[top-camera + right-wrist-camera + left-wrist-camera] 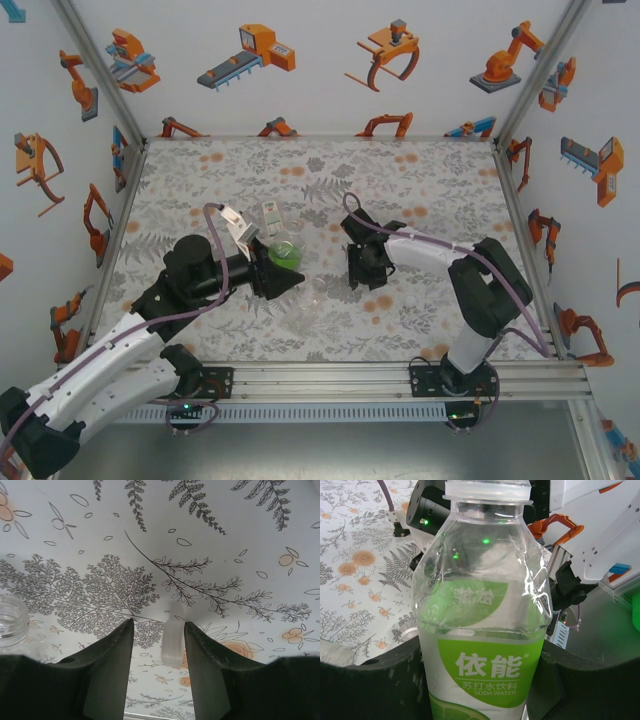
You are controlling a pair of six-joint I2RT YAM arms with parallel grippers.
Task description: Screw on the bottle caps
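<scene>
The left gripper (286,271) was clamped on a green-labelled bottle (285,254) near the middle of the flower-printed desk (430,180). It held the bottle by its lower half.

From the left wrist, the black fingers (375,690) pressed against both sides of the bottle (485,630) at the level of the label. The bottle stood upright between them, clear above the label. A white cap (487,491) sat at its neck, cut off by the top edge of the picture.

Just behind it on the desk lay a second bottle with a white-and-green label (270,215), apart from both grippers.

The right gripper (365,272) pointed down at the desk just beside the left one, its jaws partly open. From the right wrist, a small pale piece (173,640), apparently a cap seen on edge, stood between the two dark fingers (107,675). It touched one finger, and a gap was left on the other side. The piece was not held, merely resting there.

A plain bottle (10,622) showed its open threaded neck at the edge of that view, uncapped and near the right gripper (159,626). From above it appeared as a faint clear shape (317,294) on the desk between the two grippers.
</scene>
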